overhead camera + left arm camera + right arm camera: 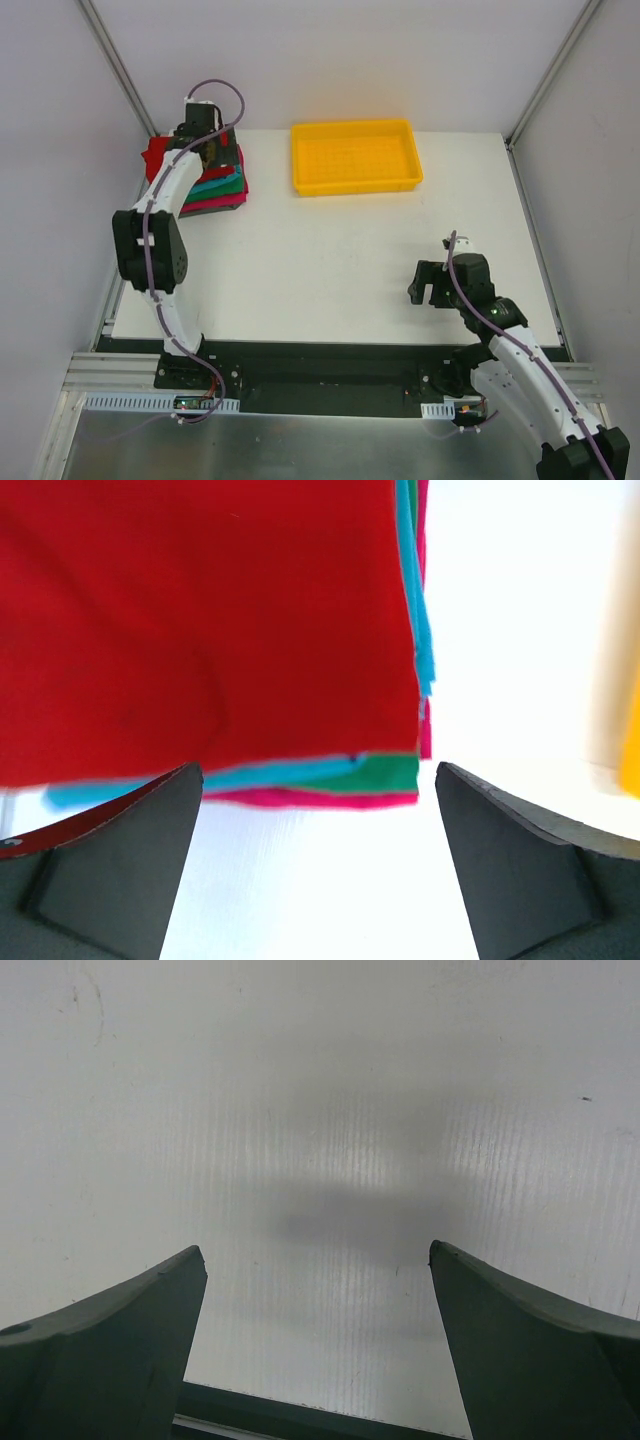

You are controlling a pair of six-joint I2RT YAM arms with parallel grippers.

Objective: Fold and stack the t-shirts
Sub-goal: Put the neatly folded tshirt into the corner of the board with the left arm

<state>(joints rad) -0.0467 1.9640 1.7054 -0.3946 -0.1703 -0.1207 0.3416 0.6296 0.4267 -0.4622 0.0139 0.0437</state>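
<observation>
Here the folded t-shirts [222,188] sit stacked at the table's [330,270] far left corner. The red one [200,630] lies on top, with teal [425,645], green [385,772] and pink-red [300,798] edges showing beneath it. The left gripper [318,770] hangs over the stack's near edge, jaws wide and holding nothing. The yellow tray [300,160] lies along the far edge, apart from the stack. The right gripper [315,1250], also spread wide and holding nothing, hangs over bare surface near the table's near right corner.

a robot lab test cell: white table [330,270] between plain white walls [60,150], aluminium mounting rail [110,375]
</observation>
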